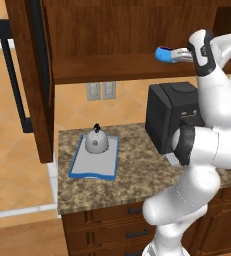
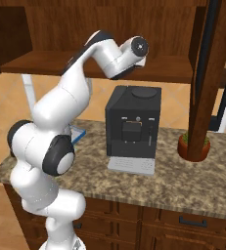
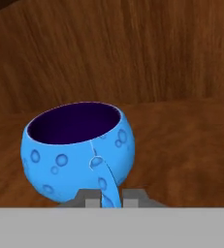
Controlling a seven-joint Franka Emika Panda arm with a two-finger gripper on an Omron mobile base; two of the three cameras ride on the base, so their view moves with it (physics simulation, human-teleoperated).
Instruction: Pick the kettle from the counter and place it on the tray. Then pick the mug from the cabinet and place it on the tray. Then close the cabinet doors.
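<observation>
Kettle (image 1: 96, 140) is sitting on the tray (image 1: 82, 162) at the counter's (image 1: 132, 172) left end. Mug (image 1: 164, 54) is held tilted just above the cabinet (image 1: 112, 70) shelf, up and right of the tray. Gripper (image 3: 111, 196) is pinching its handle, which is facing the hand, fingers pressed together on it; next move looks like a carry down-left.

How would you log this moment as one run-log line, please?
kettle: on tray | gripper: shut on mug handle, in cabinet | doors: open
</observation>
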